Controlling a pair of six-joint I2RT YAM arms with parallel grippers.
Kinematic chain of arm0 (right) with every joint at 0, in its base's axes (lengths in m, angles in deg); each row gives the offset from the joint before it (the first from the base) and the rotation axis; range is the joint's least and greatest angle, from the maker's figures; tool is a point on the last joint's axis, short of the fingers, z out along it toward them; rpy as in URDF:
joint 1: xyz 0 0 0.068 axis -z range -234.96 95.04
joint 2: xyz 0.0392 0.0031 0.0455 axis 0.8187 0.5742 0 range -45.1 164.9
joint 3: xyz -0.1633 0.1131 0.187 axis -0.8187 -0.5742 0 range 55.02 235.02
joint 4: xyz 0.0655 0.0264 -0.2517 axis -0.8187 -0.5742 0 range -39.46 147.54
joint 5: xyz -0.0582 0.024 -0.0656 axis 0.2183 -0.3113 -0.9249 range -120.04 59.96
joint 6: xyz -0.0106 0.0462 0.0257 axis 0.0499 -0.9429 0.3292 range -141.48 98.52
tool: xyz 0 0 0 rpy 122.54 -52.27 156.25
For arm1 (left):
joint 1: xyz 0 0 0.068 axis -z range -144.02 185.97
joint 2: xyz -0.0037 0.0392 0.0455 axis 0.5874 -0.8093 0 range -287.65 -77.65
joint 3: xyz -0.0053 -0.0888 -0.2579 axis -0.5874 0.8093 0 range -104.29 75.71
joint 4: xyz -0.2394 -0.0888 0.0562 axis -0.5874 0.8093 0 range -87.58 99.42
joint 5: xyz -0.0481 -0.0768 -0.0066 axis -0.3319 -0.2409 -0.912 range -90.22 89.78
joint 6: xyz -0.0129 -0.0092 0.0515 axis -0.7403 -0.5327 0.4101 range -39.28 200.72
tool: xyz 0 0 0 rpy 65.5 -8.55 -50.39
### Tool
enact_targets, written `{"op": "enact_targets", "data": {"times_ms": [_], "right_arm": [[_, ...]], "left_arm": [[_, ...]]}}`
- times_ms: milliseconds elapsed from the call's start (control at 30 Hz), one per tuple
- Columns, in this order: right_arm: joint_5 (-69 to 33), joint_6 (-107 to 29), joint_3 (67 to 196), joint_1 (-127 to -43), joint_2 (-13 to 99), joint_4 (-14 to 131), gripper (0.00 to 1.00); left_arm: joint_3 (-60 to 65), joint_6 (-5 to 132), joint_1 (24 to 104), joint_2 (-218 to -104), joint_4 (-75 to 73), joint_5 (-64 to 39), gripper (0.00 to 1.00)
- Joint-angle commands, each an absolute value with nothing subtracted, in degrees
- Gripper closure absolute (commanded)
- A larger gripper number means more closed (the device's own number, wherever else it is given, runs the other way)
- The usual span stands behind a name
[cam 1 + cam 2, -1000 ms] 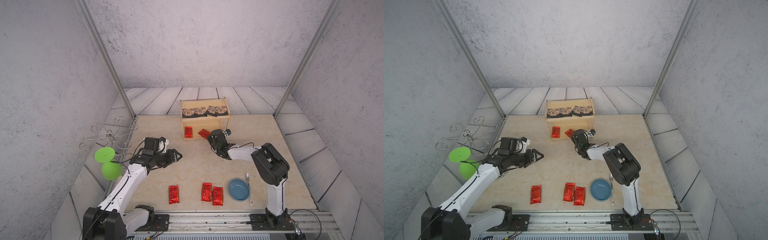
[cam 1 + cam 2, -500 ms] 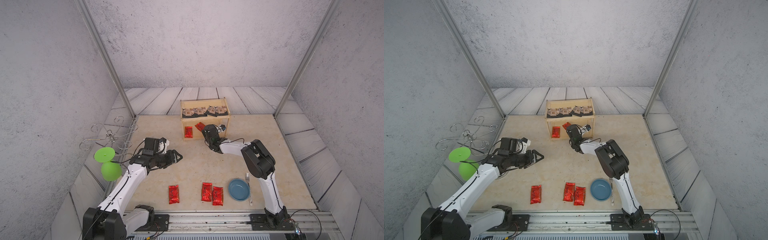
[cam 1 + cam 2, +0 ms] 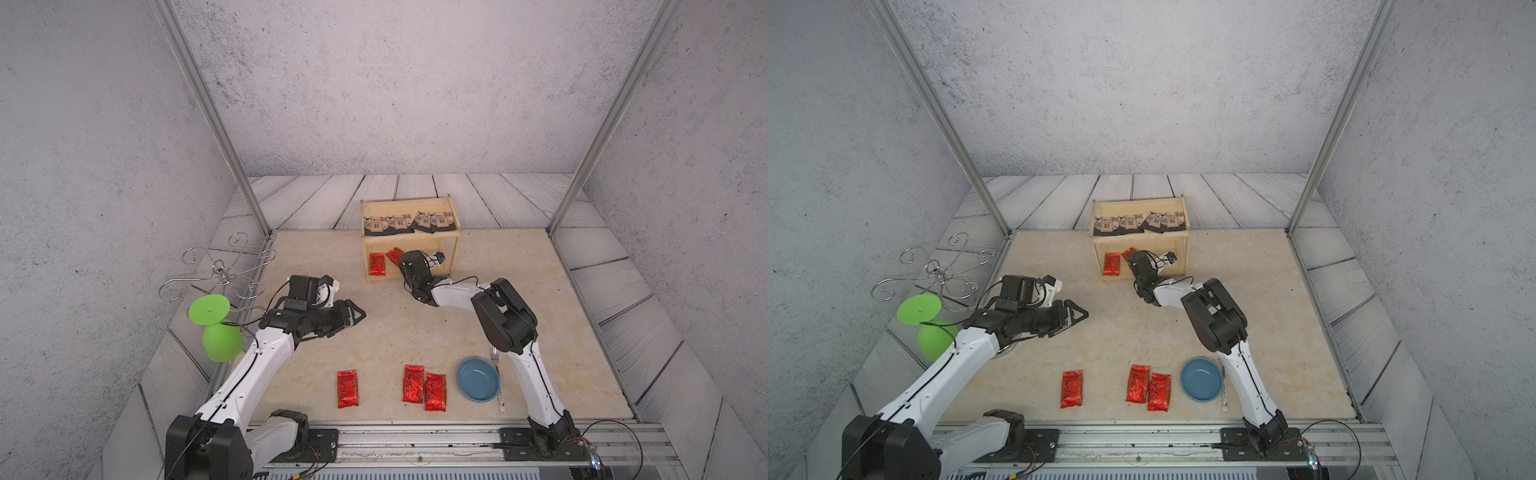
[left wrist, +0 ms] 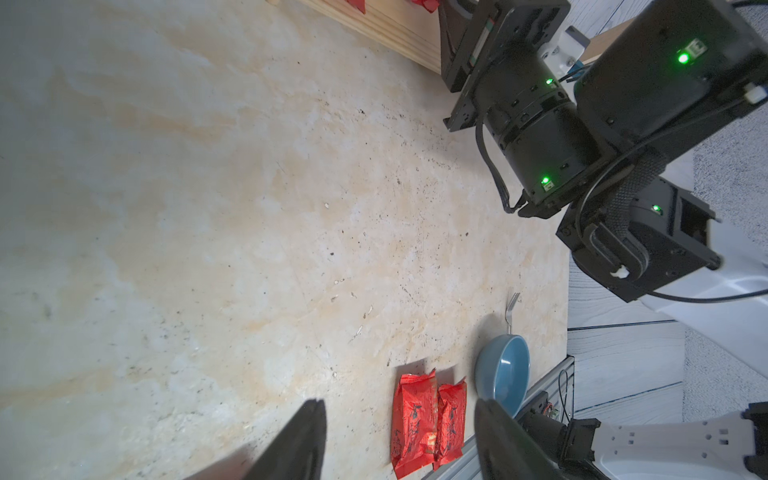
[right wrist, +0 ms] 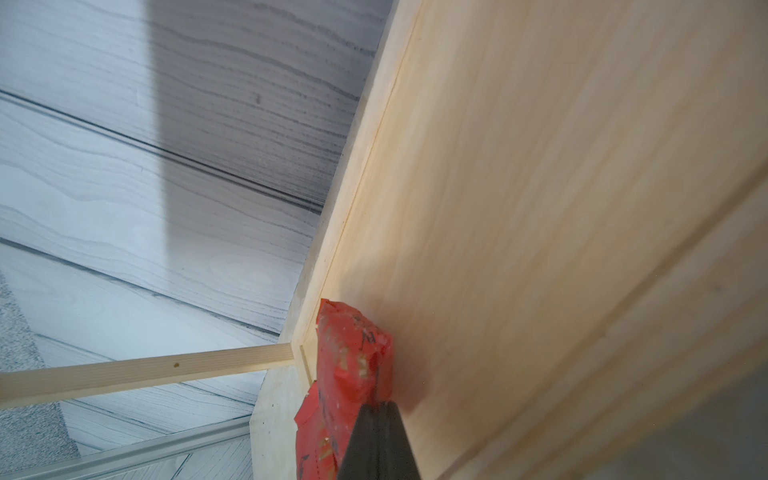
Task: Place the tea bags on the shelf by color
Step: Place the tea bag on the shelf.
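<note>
Right gripper (image 5: 376, 409) pinched shut on a red tea bag (image 5: 351, 357) inside the shelf (image 5: 540, 208), lower tier, bag tip near the board's far edge | left gripper (image 3: 360, 314) spread wide, empty, over open table (image 3: 415, 328) | held bag's near end hidden behind the fingers (image 5: 374, 444) | black tea bags (image 3: 409, 222) line top tier

Flat stone-look bench (image 3: 395, 332): mottled beige. At its 6 o'clock edge, three glossy red foil tea bags (image 3: 347, 389): dark script. Squarish black tea bags (image 3: 399, 223): beige house print. Two-tier wooden shelf (image 3: 405, 208): pale natural wood. Round bowl (image 3: 478, 379) at 5 o'clock: blue.
</note>
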State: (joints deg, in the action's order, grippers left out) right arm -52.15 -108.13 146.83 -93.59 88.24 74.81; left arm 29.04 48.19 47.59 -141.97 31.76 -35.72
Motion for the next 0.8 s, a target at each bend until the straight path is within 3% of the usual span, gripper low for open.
{"op": "enact_targets", "data": {"times_ms": [0, 267, 767], "right_arm": [[-51.88, -109.11, 148.76, -94.14, 89.27, 73.62, 0.91], [-51.0, -108.78, 149.02, -95.08, 89.55, 73.96, 0.77], [-48.89, -108.74, 148.14, -96.06, 89.55, 73.97, 0.81]], "left_arm": [[28.08, 48.69, 46.96, -141.81, 31.42, -36.43, 0.38], [28.34, 48.44, 46.97, -141.95, 31.25, -36.78, 0.38], [28.69, 47.85, 46.96, -142.94, 30.27, -37.91, 0.38]]}}
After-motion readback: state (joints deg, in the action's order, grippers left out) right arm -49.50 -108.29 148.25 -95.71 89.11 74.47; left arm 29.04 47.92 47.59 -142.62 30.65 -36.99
